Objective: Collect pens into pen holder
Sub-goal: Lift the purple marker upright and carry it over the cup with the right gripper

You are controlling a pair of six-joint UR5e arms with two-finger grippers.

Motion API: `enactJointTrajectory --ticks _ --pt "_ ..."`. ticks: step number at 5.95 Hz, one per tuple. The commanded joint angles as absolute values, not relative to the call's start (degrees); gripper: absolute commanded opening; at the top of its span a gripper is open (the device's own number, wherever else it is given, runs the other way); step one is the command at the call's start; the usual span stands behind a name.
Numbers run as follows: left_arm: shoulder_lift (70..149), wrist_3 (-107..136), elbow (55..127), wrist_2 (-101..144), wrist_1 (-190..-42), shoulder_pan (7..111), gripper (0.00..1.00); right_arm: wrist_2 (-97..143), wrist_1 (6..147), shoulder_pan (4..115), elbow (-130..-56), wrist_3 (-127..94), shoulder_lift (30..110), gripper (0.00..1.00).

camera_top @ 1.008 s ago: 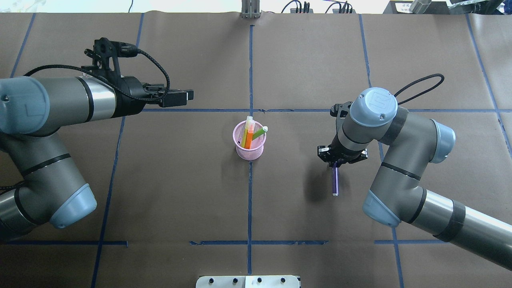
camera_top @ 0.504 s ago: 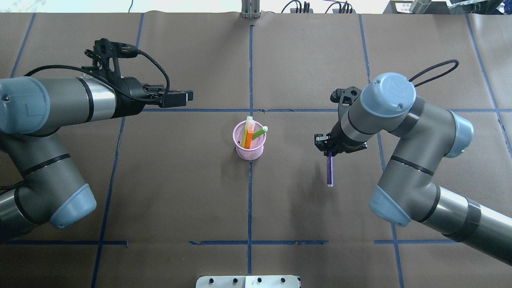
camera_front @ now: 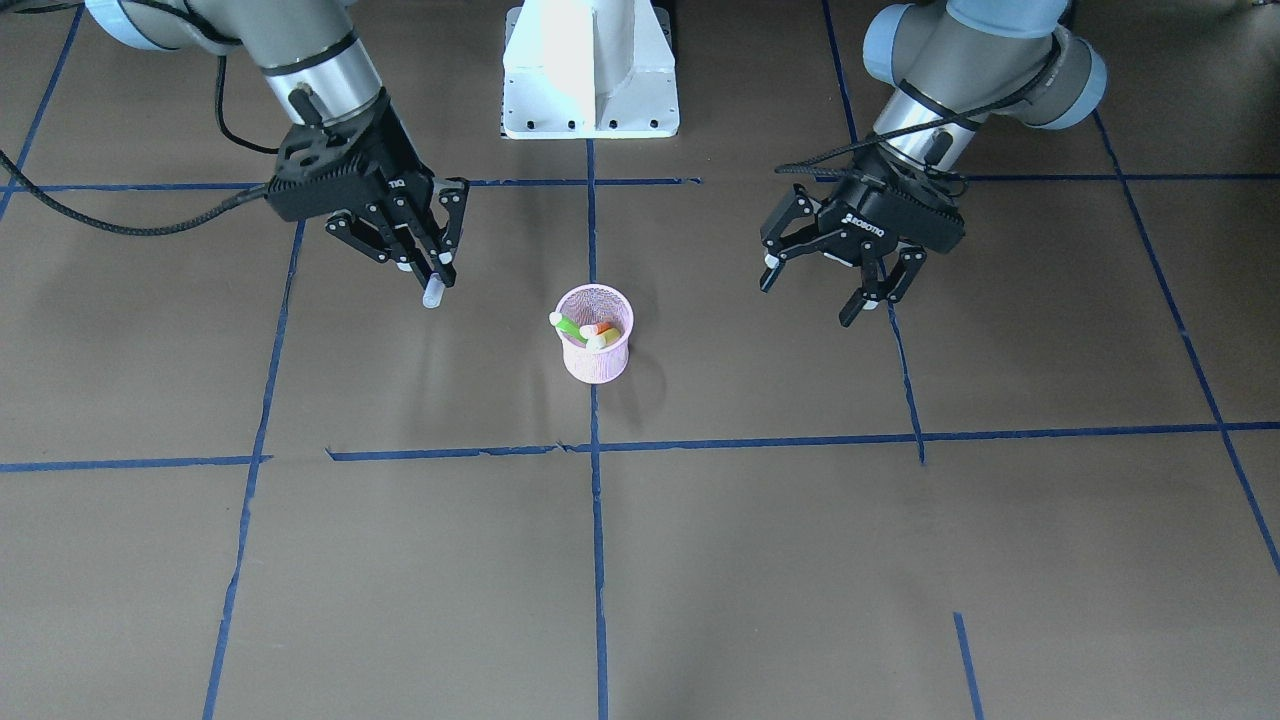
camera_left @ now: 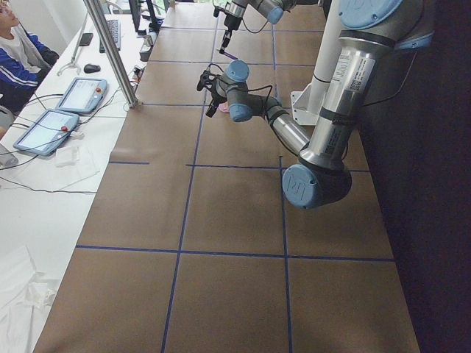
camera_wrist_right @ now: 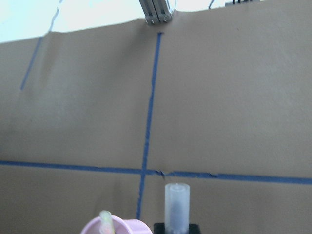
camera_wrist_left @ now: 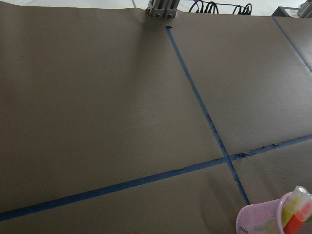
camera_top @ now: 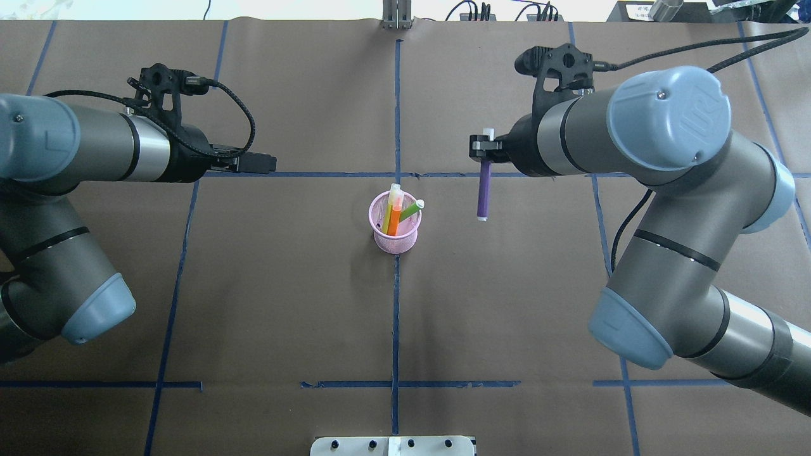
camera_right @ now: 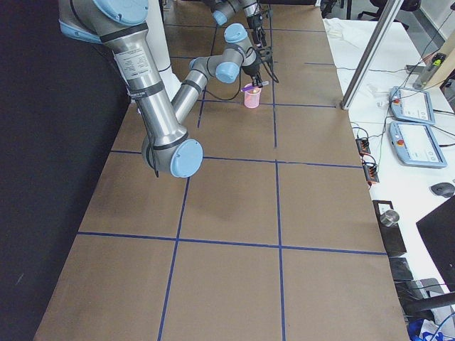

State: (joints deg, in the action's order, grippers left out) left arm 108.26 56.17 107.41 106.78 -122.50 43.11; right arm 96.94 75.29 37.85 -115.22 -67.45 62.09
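The pink mesh pen holder (camera_top: 394,237) (camera_front: 596,358) stands at the table's middle. An orange pen (camera_top: 394,220) and a green pen (camera_top: 412,208) lean inside it. My right gripper (camera_top: 485,149) (camera_front: 428,262) is shut on the purple pen (camera_top: 483,190) near its pale cap (camera_front: 432,294) (camera_wrist_right: 176,204). That pen hangs in the air to the right of the holder, apart from it. My left gripper (camera_front: 815,298) (camera_top: 261,163) hovers open and empty on the holder's other side. The holder's rim (camera_wrist_left: 257,220) shows at the left wrist view's lower right.
Blue tape lines (camera_top: 396,114) divide the brown table cover into squares. A metal bracket (camera_top: 396,23) sits at the far edge and a white plate (camera_top: 393,446) at the near edge. A person (camera_left: 16,51) sits beside tablets past the table's far side.
My right gripper has lifted the purple pen off the table and carried it up and leftward, closer to the holder. The left arm has drawn back slightly to the left.
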Motion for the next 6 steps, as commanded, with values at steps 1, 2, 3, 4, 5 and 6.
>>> enactJointTrajectory --ticks 1,2,3,4,5,6 --pt "108.3 51.3 107.5 108.5 -116.0 44.3 1.0 86.7 67.3 34.0 -115.1 -66.9 60.8 0.0" --pt "108.1 50.2 107.4 108.8 -115.2 44.7 1.0 75.7 65.1 28.3 -114.7 -64.0 60.6 0.0" --pt "107.2 48.8 107.3 109.9 -115.2 45.6 1.0 64.5 62.9 22.6 -113.5 -57.0 60.1 0.0" --pt "107.1 48.7 107.0 110.1 -115.2 45.8 1.0 62.7 62.0 21.4 -110.8 -55.8 59.5 0.0" --pt "107.1 48.7 106.7 110.1 -115.2 45.8 1.0 60.4 61.5 20.7 -107.9 -55.7 58.3 0.0" --pt "105.9 48.7 106.7 110.3 -115.4 45.9 1.0 59.6 61.4 20.6 -103.1 -55.7 54.2 0.0"
